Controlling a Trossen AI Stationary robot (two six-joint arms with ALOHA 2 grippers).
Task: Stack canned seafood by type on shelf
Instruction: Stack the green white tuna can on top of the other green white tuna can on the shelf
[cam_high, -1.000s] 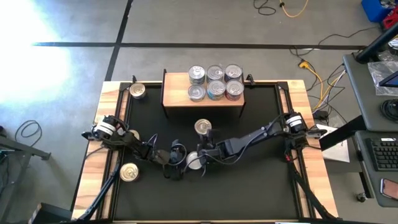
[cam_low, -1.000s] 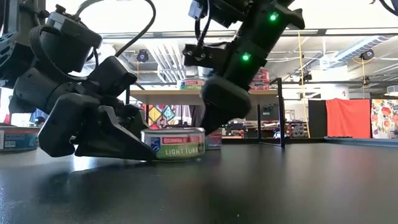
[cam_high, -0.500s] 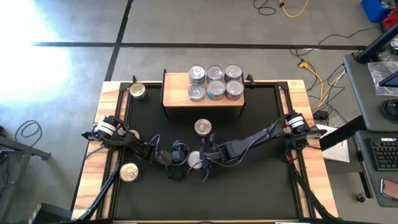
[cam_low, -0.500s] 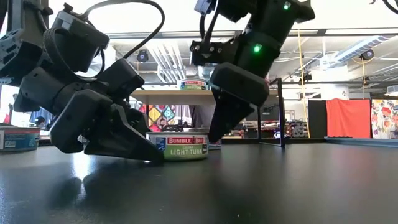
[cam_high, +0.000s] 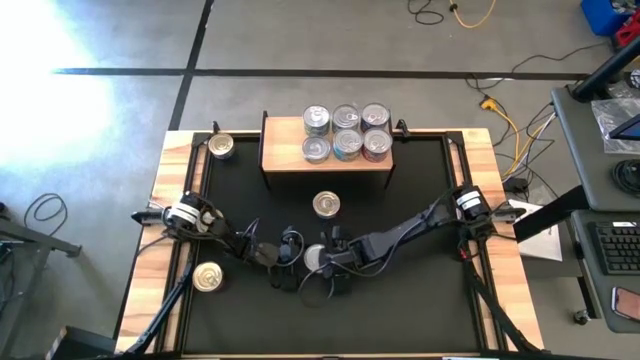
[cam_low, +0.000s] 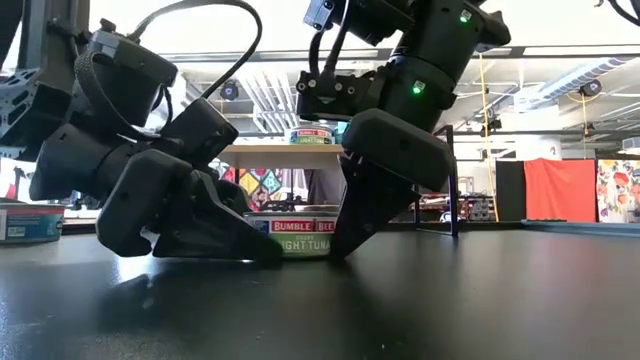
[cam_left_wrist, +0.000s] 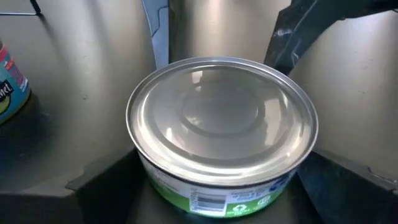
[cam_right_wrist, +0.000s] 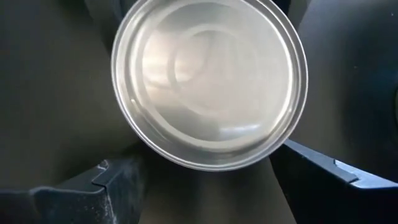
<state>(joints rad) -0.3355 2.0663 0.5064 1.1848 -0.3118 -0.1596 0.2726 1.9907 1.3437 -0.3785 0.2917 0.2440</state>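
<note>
A short tuna can (cam_high: 315, 257) with a silver lid and a green label (cam_low: 300, 241) stands on the black table between both grippers. My left gripper (cam_high: 292, 256) lies low on the table at the can's left, open, with one finger on each side of the can (cam_left_wrist: 221, 134). My right gripper (cam_high: 328, 265) points down over the same can (cam_right_wrist: 208, 81), open, with its fingertips (cam_low: 345, 240) at the table by the can's right side. The light-wood shelf (cam_high: 283, 150) at the far side carries several silver-lidded cans (cam_high: 345, 133). My left gripper has its fingers (cam_left_wrist: 106, 183) level along the table, coming from the table's left, on both sides of the can's lower wall (cam_left_wrist: 161, 186). Whether they touch it, I cannot tell. My right gripper comes from above with a finger (cam_right_wrist: 118, 183) on each side of the can's rim (cam_right_wrist: 149, 149); touch cannot be told.
A lone can (cam_high: 326, 205) stands on the table between the shelf and the grippers. Another can (cam_high: 221, 147) sits at the far left corner and one (cam_high: 208, 276) near the left edge. A labelled can (cam_left_wrist: 9, 81) shows beside my left gripper. Posts and cables line the table's sides.
My left gripper has slid along the table toward the right, so its fingers now reach past the can's sides. The can has shifted slightly rightward. My right gripper has moved toward the near edge and come down, its fingertips now at table level beside the can.
</note>
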